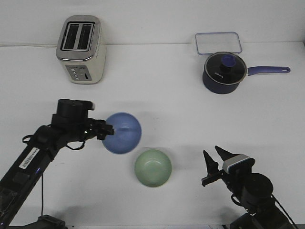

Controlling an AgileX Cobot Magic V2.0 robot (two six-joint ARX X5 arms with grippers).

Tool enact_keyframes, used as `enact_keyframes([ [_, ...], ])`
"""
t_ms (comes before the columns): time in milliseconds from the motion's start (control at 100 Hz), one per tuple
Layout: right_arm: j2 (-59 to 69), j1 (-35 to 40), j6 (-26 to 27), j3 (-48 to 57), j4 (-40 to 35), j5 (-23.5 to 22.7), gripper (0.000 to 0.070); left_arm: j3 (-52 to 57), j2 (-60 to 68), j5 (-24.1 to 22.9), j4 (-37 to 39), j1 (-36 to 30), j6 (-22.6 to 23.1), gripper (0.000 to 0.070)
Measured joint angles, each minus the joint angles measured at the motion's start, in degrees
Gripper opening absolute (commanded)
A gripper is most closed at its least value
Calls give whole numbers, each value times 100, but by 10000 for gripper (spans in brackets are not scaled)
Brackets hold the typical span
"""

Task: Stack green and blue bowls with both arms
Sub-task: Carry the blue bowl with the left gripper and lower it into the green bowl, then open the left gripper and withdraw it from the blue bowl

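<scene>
Blue bowl (122,133), tilted, is grasped at its rim by the left gripper (108,129), near the green bowl (153,167). Right gripper (214,160) hangs released toward the desk's (157,86) front right corner.

The blue bowl (122,133) and the green bowl (153,167) both look matt and smooth, like unglazed ceramic or plastic, with only a faint soft sheen inside. The table (162,95) is a plain white, matt surface. The toaster (80,49) has a brushed, silvery metal top and a smoother cream-white body. The saucepan (224,72) is dark blue with a slightly glossy enamel look, and its lid appears to be clear glass with a blue knob. The container (218,43) behind it looks like clear plastic. Both arms, left (52,138) and right (248,183), are matt black plastic or metal.
</scene>
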Motion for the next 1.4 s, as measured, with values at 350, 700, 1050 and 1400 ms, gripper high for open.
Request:
enact_keyframes([
  [350,0,0,0,0,0,0,311,0,498,-236,-109,-1690,-15,13],
  [700,0,0,0,0,0,0,311,0,1051,-286,-35,-2120,105,77],
  [1050,0,0,0,0,0,2,311,0,975,-302,256,-2068,164,422],
  [1400,0,0,-24,0,0,101,275,0,-949,-2553,363,-935,592,115],
])
